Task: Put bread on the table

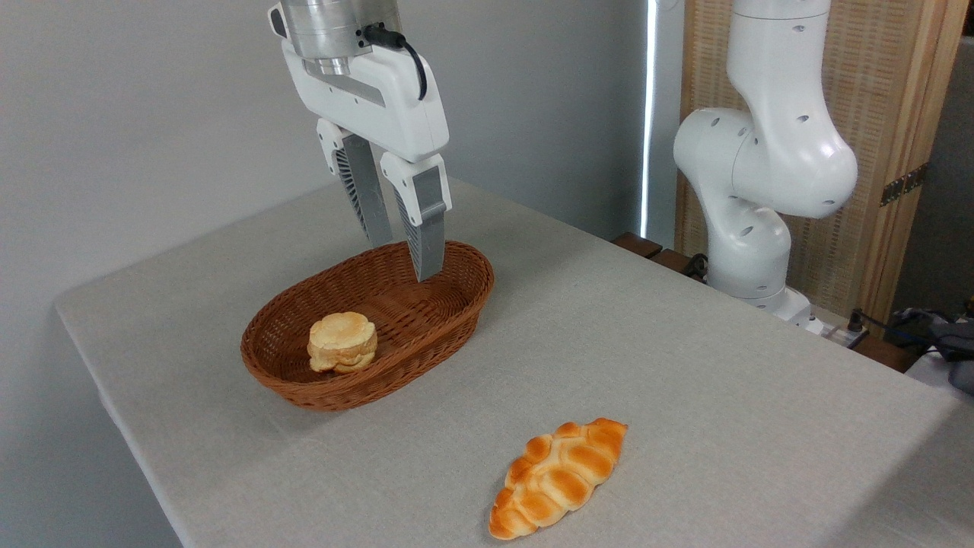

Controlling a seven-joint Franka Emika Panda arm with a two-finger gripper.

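Nearest the camera, 1 long braided golden-orange bread loaf (559, 477) with pointed ends lies flat on the large counter (723, 396) covered in light grey-beige cloth, well apart from everything else. It rests fully on the cloth, so the task looks done or nearly so.

Further back sits 1 brown oval wicker basket (369, 323). Inside it, toward its near left end, is 1 small round pale bun (342, 342).

Above the basket's far end hangs the white and grey 2-finger tool (403, 255), pointing down. Its fingers stand wide apart and hold nothing. Whether the tips touch the wicker cannot be told.

To finish well, the tool likely needs only to end up clear of the rim, so the basket is not dragged and the loaf stays put.

Behind, at right, stands the white arm's jointed body (761, 175), off the counter's far edge.
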